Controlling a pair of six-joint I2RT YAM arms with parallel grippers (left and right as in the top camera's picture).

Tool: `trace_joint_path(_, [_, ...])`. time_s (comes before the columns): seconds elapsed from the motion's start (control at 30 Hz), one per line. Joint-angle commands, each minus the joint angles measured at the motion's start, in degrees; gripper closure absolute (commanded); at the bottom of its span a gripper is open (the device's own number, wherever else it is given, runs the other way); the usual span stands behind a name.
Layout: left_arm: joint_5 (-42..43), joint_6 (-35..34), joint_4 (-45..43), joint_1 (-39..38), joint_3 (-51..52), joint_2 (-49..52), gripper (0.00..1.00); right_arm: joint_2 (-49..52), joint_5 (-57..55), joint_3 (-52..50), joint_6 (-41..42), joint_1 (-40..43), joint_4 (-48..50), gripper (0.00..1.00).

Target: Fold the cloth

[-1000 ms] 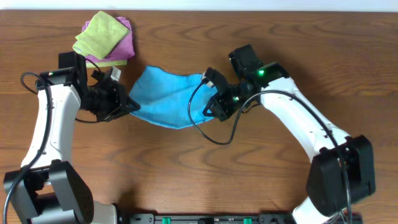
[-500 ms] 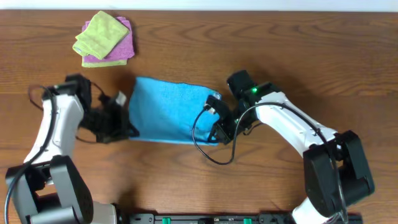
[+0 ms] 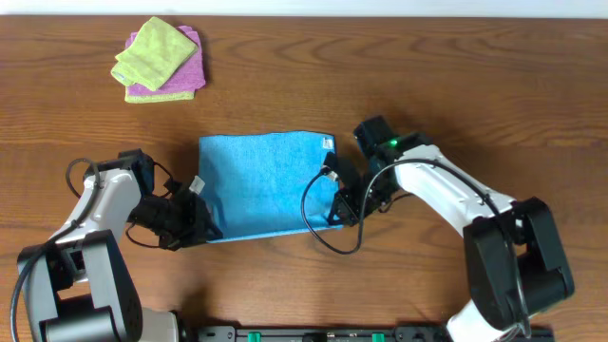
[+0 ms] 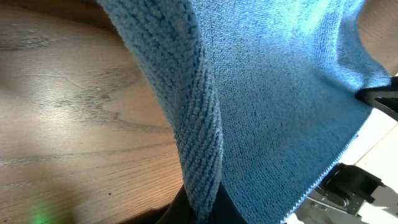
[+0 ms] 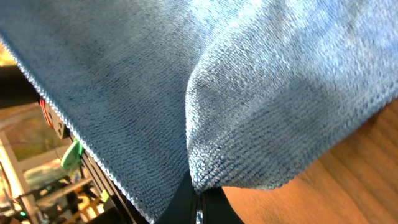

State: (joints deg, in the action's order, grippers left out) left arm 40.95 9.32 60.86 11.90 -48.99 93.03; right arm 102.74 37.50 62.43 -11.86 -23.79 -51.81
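Cloth: A bright sky-blue terry cloth (image 3: pixel 266 185) is spread as a rough rectangle at the middle of the brown wood-grain table (image 3: pixel 456 85), between the two arms. Its far edge is seen lying straight on the wood, with a small white tag at the far right corner.

Left gripper: The black two-finger left gripper (image 3: pixel 201 226) is set at the cloth's near left corner. In the left wrist view a thick ridge of the blue fabric (image 4: pixel 280 93) is drawn down into the fingertips at the bottom of the picture, and the fingers are clamped together on it. Bare wood is seen beside the ridge.

Right gripper: The black two-finger right gripper (image 3: pixel 337 211) is set at the cloth's near right corner. In the right wrist view a rounded bulge of fabric (image 5: pixel 124 74) is pinched at its lowest point, the fingers being closed tight on the cloth.

Cable: A black cable loop (image 3: pixel 312 214) from the right arm is laid across the cloth's right edge.

Other cloths: A lime-green folded cloth (image 3: pixel 150 52) is stacked on a purple folded cloth (image 3: pixel 182 81) at the far left of the table, well apart from the blue one.
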Motion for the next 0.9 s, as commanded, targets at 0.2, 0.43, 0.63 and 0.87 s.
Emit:
trace_joint_path(0.2, [-0.61,1.05,-0.33,0.33,0.13,-0.59,0.94,-2.71,-2.78,-6.08,5.38,1.27,2.86,0.98])
trace_joint_path(0.43, [-0.50,-13.31,-8.57,0.33,0.11,-0.59,0.94,-5.29,-10.12,-5.97,15.76,1.27,15.39,0.99])
trace_joint_path(0.63, [-0.52,-20.02,-15.04,0.33,-0.81,-0.59,0.94,-5.29,-12.59,-5.92,21.16,1.27,24.79,0.99])
trace_joint_path(0.87, [-0.66,-27.56,-22.99,-0.04,-1.62,-0.59,0.94,-5.29,-16.13,-5.92,23.04,1.27,30.01,0.99])
